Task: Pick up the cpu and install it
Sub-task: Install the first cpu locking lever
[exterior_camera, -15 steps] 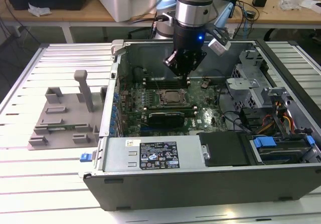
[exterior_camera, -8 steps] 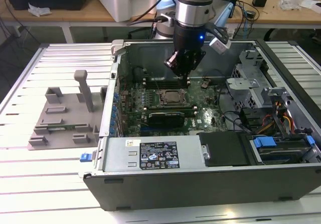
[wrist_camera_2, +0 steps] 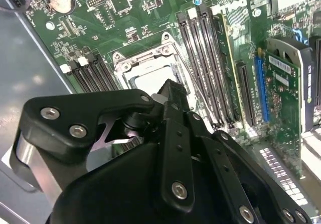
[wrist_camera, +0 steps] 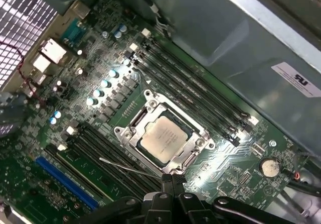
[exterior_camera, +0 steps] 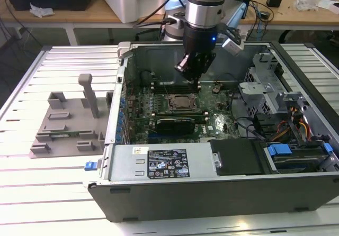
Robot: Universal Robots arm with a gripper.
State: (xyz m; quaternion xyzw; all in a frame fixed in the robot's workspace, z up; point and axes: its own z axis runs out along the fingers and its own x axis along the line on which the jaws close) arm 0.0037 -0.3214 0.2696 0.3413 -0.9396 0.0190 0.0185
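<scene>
The cpu (wrist_camera: 163, 138), a silvery-grey square with a paler rim, lies flat inside the metal-framed socket (wrist_camera: 198, 142) of the green motherboard (exterior_camera: 214, 120). In the exterior view the cpu (exterior_camera: 180, 102) sits in the middle of the open computer case (exterior_camera: 212, 193). My gripper (exterior_camera: 192, 77) hangs a little above and behind the socket, apart from the chip. Its black fingers (wrist_camera: 172, 183) are pressed together, shut, with nothing between them. In the second wrist view the gripper (wrist_camera_2: 171, 91) covers part of the cpu (wrist_camera_2: 144, 81).
A grey plastic tray (exterior_camera: 66, 125) with upright posts stands on the slatted table at the exterior view's left. Memory slots (wrist_camera: 190, 91) flank the socket. A drive cage and cables (exterior_camera: 286, 114) fill the case's right side, and a power supply (exterior_camera: 164, 162) runs along its front.
</scene>
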